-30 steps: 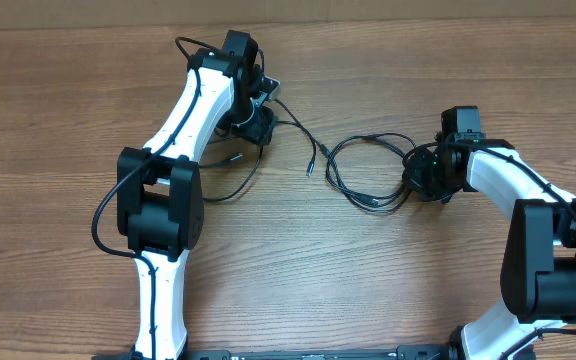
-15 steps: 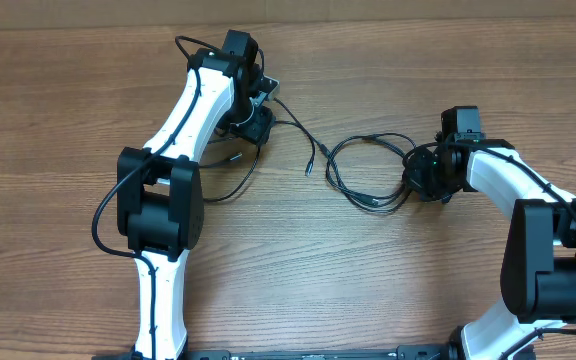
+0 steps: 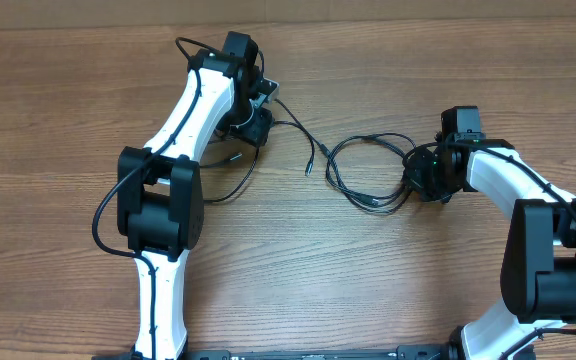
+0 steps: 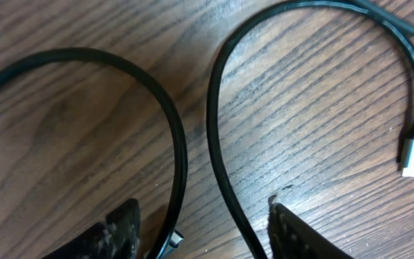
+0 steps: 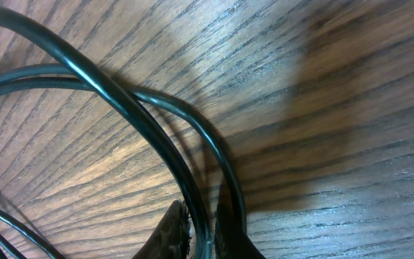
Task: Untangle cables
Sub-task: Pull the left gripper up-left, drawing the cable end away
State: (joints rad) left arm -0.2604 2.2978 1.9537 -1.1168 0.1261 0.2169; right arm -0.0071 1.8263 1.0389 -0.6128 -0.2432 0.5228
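Here, on the left part of the wooden worktop [image 3: 368, 290], the left pincer [image 4: 203, 234] is low over the wood with its fingers [image 4: 121, 230] apart. Two black strands of the cables [image 4: 182, 144] run side by side through the gap, and neither finger presses on them. A silver plug [image 4: 412, 155] lies near, at the end of a curved strand. In the overhead view, a thin cord goes from this pincer toward a loose loop in the middle of the worktop. On the right, the right pincer [image 5: 201, 234] is clamped on one strand at the edge of that loop, where several strands cross
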